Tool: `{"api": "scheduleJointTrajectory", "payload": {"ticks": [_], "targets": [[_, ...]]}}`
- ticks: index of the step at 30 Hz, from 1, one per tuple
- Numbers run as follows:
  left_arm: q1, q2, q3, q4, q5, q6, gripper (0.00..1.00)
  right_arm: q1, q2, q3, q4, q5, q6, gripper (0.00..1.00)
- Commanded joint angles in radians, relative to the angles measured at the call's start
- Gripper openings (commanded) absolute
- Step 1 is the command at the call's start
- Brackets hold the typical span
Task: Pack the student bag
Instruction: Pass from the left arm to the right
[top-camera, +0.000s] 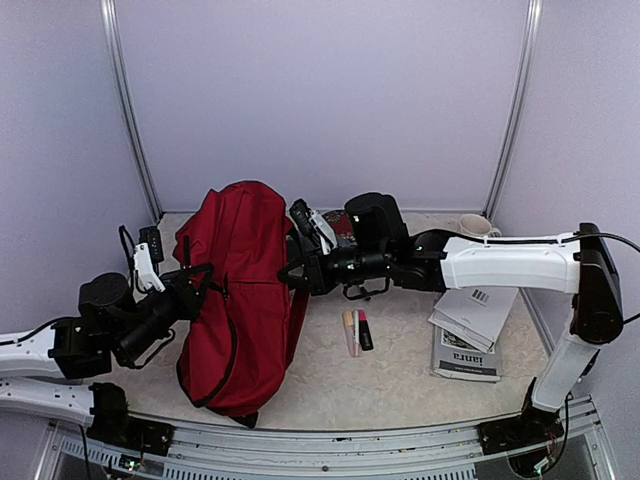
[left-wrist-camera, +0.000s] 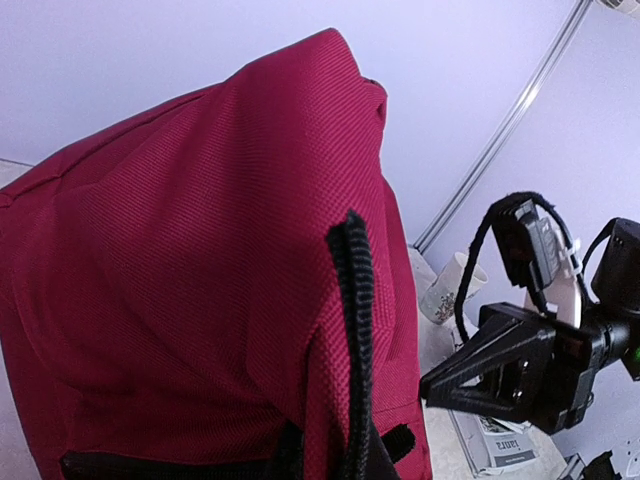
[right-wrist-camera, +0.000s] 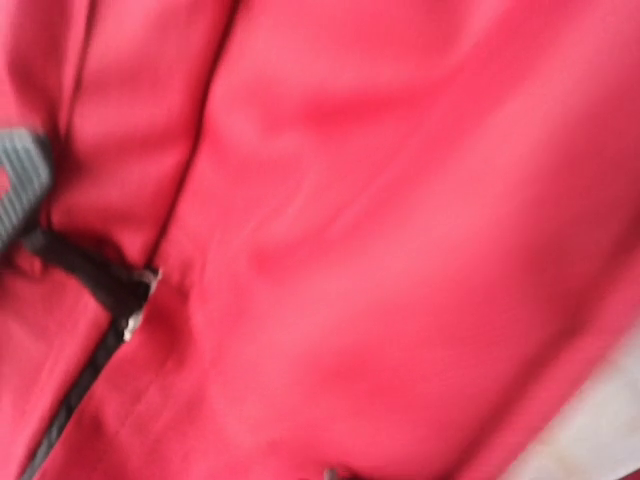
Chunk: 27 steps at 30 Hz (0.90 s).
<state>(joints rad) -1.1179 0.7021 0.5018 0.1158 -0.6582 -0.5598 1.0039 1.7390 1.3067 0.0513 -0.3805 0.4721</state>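
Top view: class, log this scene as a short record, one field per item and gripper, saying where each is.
student bag: dark red, on the table, between both grippers
left gripper: shut on its black strap
right gripper: shut, against its right side
markers: lying right of the bag
booklets: stacked, further right
mug: far right corner

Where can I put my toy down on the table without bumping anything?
The bare table between the highlighters and the booklets is free, and so is the front strip from the student bag to the booklets. Crowded: beside the bag, where the left pincer and right pincer reach it, and near the mug.
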Motion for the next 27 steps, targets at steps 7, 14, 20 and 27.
{"api": "scheduleJointTrajectory", "payload": {"ticks": [7, 14, 20, 27], "targets": [[-0.076, -0.04, -0.057, 0.346, -0.003, 0.164, 0.0, 0.025, -0.08, -0.055, -0.084, 0.174, -0.056, 0.63], [-0.081, -0.089, -0.101, 0.43, 0.031, 0.182, 0.0, 0.02, -0.084, -0.074, -0.097, 0.252, -0.043, 1.0], [-0.081, -0.089, -0.127, 0.468, 0.073, 0.176, 0.0, 0.022, -0.018, -0.062, 0.054, -0.016, -0.065, 0.87], [-0.082, -0.14, -0.165, 0.441, 0.064, 0.147, 0.0, 0.018, -0.032, -0.043, 0.11, -0.046, -0.113, 0.04]]}}
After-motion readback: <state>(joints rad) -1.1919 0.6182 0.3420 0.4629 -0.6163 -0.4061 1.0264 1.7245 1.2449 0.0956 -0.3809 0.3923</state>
